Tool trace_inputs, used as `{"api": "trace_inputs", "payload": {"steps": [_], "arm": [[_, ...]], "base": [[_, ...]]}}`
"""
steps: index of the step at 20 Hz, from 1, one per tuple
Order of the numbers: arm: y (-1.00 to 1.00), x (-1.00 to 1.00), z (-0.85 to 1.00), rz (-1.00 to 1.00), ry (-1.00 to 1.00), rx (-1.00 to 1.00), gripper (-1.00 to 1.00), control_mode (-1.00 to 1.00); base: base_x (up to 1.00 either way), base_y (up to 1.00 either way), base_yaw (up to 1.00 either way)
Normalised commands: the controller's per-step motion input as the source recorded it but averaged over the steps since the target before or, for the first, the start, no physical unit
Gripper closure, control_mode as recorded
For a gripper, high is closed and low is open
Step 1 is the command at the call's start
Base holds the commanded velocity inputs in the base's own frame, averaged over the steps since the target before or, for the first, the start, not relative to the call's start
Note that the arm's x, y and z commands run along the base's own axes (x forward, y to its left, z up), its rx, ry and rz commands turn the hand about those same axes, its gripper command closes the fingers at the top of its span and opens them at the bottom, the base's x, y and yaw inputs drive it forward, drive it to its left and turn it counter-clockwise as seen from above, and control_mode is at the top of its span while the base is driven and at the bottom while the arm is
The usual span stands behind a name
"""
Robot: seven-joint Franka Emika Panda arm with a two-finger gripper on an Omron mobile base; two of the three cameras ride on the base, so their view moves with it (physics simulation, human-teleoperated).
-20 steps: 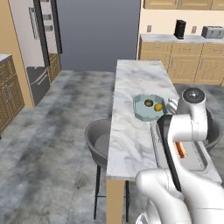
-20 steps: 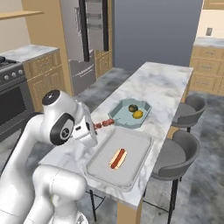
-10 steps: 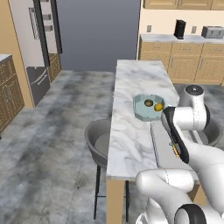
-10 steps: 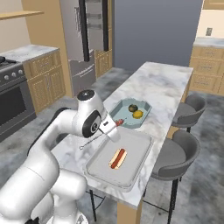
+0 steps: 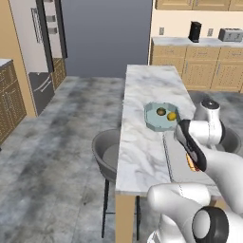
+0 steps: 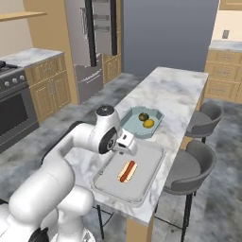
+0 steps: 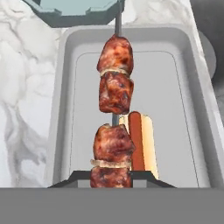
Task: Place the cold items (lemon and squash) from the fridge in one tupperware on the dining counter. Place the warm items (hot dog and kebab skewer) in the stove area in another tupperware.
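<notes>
Skewer (image 7: 114, 127) of browned, glossy meat chunks

No readable text, label or number shows anywhere.

Kitchen: fridge (image 5: 42, 47); stove (image 6: 14, 101); cabinets (image 5: 199, 66)

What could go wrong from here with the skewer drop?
1. The skewer hangs lengthwise over the grey tupperware, its tip reaching past the far rim toward the teal tupperware; released so, it may rest on the rim rather than lie flat.
2. The hot dog lies right beside and under it, so the skewer could land on it.
3. The end effector grips the lowest meat chunk, which could slip.
</notes>
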Motion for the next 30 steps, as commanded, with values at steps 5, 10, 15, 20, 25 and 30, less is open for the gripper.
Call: {"api": "trace_inputs", "payload": {"steps": [5, 10, 15, 20, 25, 30], "arm": [[-0.01, 0.21, -0.43, 0.15, 0.22, -0.02, 1.0, -1.0], [0.0, 0.28, -0.29, 0.08, 0.24, 0.0, 1.0, -1.0], [0.0, 0.28, -0.23, 0.06, 0.18, 0.0, 1.0, -1.0], [-0.06, 0.12, -0.19, 0.01, 0.03, 0.03, 1.0, -1.0], [-0.2, 0.03, -0.18, -0.04, 0.0, 0.09, 1.0, -1.0], [-0.02, 0.08, -0.26, -0.01, 0.0, 0.0, 1.0, -1.0]], "base": [[0.0, 0.0, 0.0], [0.0, 0.0, 0.0], [0.0, 0.0, 0.0], [0.0, 0.0, 0.0], [0.0, 0.0, 0.0], [0.0, 0.0, 0.0]]}}
